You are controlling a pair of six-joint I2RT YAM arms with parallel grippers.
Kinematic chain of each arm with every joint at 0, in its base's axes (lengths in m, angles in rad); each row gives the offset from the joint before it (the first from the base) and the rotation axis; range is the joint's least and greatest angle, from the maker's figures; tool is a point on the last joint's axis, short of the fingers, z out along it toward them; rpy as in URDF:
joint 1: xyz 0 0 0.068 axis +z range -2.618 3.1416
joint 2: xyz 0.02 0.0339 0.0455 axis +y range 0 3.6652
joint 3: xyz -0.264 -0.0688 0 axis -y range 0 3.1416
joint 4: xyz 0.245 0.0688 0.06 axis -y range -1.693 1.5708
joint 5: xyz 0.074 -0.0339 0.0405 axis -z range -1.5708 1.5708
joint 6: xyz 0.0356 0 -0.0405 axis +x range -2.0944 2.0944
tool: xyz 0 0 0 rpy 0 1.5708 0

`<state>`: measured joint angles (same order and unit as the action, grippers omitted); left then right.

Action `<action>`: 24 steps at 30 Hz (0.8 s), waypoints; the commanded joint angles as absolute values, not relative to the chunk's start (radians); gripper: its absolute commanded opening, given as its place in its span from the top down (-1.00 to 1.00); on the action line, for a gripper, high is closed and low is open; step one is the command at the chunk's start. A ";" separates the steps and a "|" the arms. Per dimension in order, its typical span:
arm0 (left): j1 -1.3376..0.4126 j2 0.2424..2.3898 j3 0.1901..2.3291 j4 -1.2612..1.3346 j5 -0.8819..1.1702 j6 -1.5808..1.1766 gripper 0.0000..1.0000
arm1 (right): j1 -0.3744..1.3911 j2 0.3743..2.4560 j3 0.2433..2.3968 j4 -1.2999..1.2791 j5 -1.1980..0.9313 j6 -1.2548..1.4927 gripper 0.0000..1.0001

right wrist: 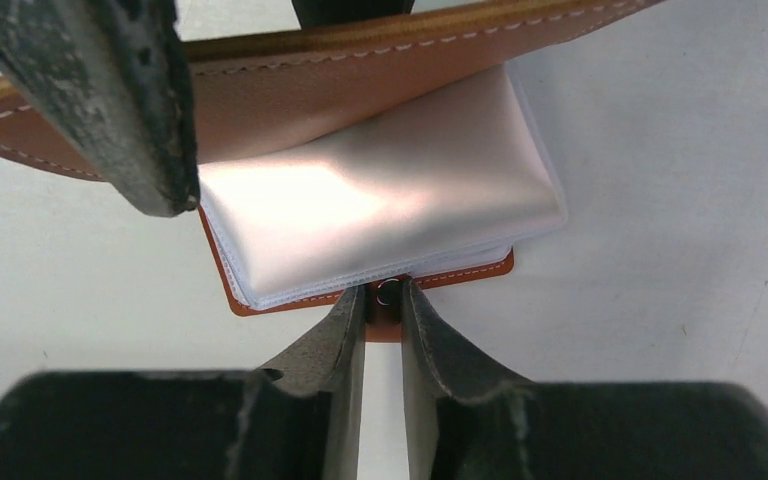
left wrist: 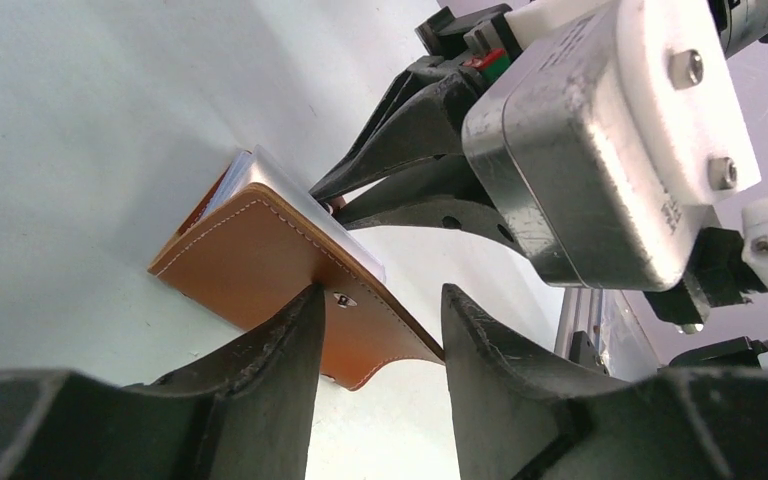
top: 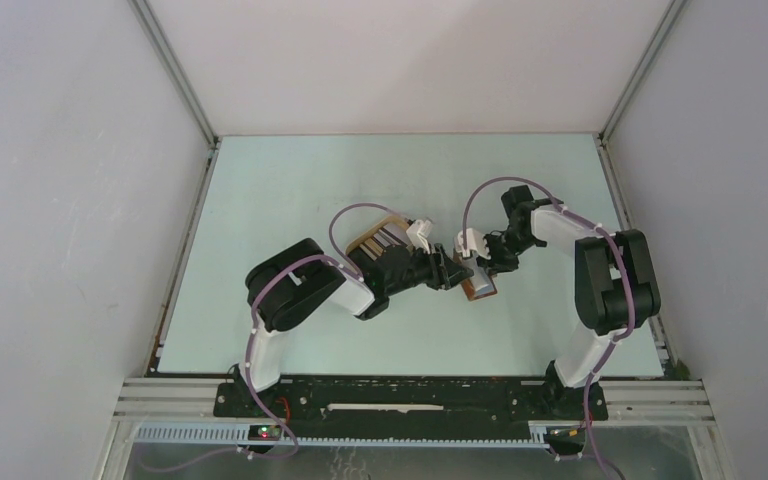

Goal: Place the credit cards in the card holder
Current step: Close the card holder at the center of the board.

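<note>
no legible text anywhere

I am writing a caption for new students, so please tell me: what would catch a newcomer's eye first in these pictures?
Both arms meet at mid-table over the open brown card holder. The right gripper has its jaws pinched on the snap tab, while the left gripper has its jaws spread around the leather cover. Shiny white inner sleeves lie exposed under that cover.
</note>
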<state>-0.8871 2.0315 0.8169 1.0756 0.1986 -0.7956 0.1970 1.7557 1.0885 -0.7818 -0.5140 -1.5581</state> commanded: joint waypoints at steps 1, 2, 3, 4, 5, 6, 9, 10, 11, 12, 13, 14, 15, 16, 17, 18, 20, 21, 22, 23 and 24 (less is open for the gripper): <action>-0.875 2.052 0.792 1.065 0.191 -0.775 -0.01 | 0.183 1.742 1.109 -0.770 -0.548 -1.545 0.55; -0.875 2.052 0.792 1.066 0.191 -0.775 0.01 | 0.173 1.737 1.109 -0.771 -0.559 -1.543 0.57; -0.875 2.053 0.791 1.065 0.192 -0.775 0.02 | 0.164 1.729 1.110 -0.775 -0.572 -1.542 0.58; -0.874 2.053 0.792 1.065 0.192 -0.775 0.02 | 0.155 1.723 1.110 -0.780 -0.584 -1.541 0.60; -0.874 2.053 0.792 1.065 0.192 -0.775 0.03 | 0.147 1.720 1.109 -0.784 -0.596 -1.540 0.61; -0.874 2.054 0.793 1.063 0.193 -0.775 0.04 | 0.138 1.715 1.108 -0.788 -0.608 -1.539 0.62; -0.874 2.056 0.797 1.060 0.196 -0.775 0.05 | 0.117 1.704 1.109 -0.801 -0.644 -1.540 0.62; -0.875 2.057 0.800 1.058 0.198 -0.775 0.05 | 0.112 1.701 1.109 -0.806 -0.653 -1.542 0.62; -0.874 2.057 0.802 1.055 0.198 -0.775 0.05 | 0.108 1.699 1.109 -0.809 -0.666 -1.543 0.62; -0.875 2.058 0.805 1.052 0.199 -0.773 0.05 | 0.105 1.696 1.108 -0.813 -0.674 -1.541 0.61; -0.876 2.058 0.807 1.049 0.200 -0.773 0.06 | 0.104 1.694 1.109 -0.815 -0.679 -1.539 0.61; -0.875 2.057 0.811 1.045 0.200 -0.772 0.06 | 0.103 1.693 1.109 -0.816 -0.684 -1.537 0.60; -0.875 2.058 0.815 1.039 0.200 -0.770 0.06 | 0.103 1.691 1.109 -0.816 -0.689 -1.534 0.58; -0.876 2.059 0.819 1.032 0.200 -0.768 0.07 | 0.103 1.691 1.109 -0.816 -0.690 -1.531 0.57; -0.875 2.059 0.822 1.025 0.200 -0.766 0.08 | 0.103 1.691 1.109 -0.816 -0.688 -1.528 0.54; -0.874 2.059 0.824 1.020 0.201 -0.764 0.10 | 0.101 1.691 1.110 -0.816 -0.685 -1.526 0.53; -0.875 2.060 0.827 1.016 0.199 -0.763 0.13 | 0.099 1.695 1.110 -0.811 -0.680 -1.515 0.52; -0.875 2.062 0.827 1.014 0.198 -0.762 0.15 | 0.096 1.697 1.110 -0.807 -0.677 -1.507 0.52; -0.874 2.062 0.826 1.013 0.198 -0.762 0.17 | 0.093 1.698 1.109 -0.802 -0.674 -1.499 0.52; -0.875 2.062 0.826 1.013 0.198 -0.762 0.19 | 0.090 1.698 1.109 -0.797 -0.673 -1.487 0.52; -0.873 2.063 0.825 1.011 0.196 -0.763 0.21 | 0.086 1.698 1.109 -0.789 -0.674 -1.469 0.52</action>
